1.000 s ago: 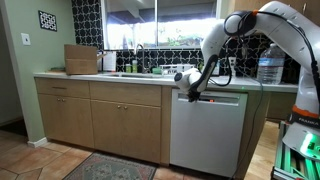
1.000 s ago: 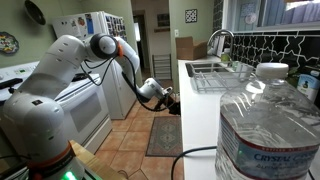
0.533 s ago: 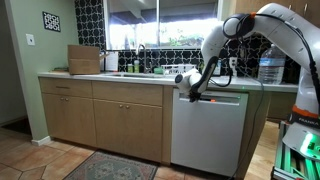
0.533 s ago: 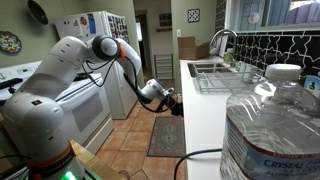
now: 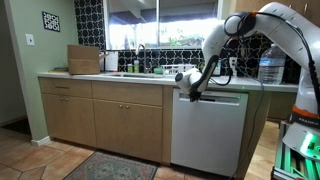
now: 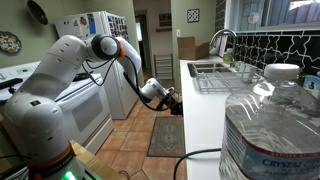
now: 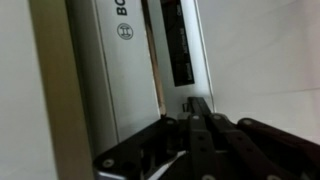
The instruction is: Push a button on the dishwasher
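Observation:
The dishwasher (image 5: 208,135) is a tall silver-white front under the counter, with a narrow control strip (image 5: 215,97) across its top. My gripper (image 5: 193,95) is at the left end of that strip, its fingertips against it. In an exterior view the gripper (image 6: 174,104) is at the counter's edge. In the wrist view the black fingers (image 7: 200,112) are shut together, their tips touching the strip just below a dark display panel (image 7: 177,42). The fingers hold nothing.
Tan wooden cabinet doors (image 5: 125,125) stand beside the dishwasher. A sink and faucet (image 6: 218,45) sit on the counter. A large water bottle (image 6: 270,125) stands close to the camera. A white stove (image 6: 75,105) faces the counter. A rug (image 6: 165,135) lies on the floor.

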Controlling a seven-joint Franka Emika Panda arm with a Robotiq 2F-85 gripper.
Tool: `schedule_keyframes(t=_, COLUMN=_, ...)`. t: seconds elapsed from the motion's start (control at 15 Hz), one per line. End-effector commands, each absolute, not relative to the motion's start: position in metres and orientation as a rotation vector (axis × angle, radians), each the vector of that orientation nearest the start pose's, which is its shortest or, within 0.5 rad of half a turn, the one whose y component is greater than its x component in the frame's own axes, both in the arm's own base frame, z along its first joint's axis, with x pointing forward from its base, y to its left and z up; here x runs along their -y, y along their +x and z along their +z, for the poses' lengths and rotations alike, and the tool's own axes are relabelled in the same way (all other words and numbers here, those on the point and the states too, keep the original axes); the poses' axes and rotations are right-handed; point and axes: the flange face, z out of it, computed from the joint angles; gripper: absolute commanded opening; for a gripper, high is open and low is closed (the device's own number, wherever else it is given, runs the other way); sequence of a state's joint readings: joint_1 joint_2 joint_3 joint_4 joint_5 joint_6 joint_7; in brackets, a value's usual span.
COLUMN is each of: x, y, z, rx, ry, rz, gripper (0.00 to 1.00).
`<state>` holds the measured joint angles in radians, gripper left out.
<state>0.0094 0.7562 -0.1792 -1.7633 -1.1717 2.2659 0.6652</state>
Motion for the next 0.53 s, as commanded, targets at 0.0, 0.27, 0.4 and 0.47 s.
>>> schedule_keyframes(t=0.0, x=0.132, y=0.616, z=0.156, rx=-0.272, ry=2.293, rz=-0.087, gripper=0.0)
schedule_keyframes(t=0.27, x=0.127, y=0.606, z=0.18, rx=-0.439, ry=2.413, rz=-0.114, gripper=0.0)
schedule_keyframes(t=0.4, x=0.122, y=0.6, z=0.191, rx=-0.5, ry=2.483, rz=-0.155, gripper=0.0)
schedule_keyframes(t=0.47, x=0.119, y=0.596, z=0.2, rx=-0.532, ry=2.52, rz=-0.164, gripper=0.0)
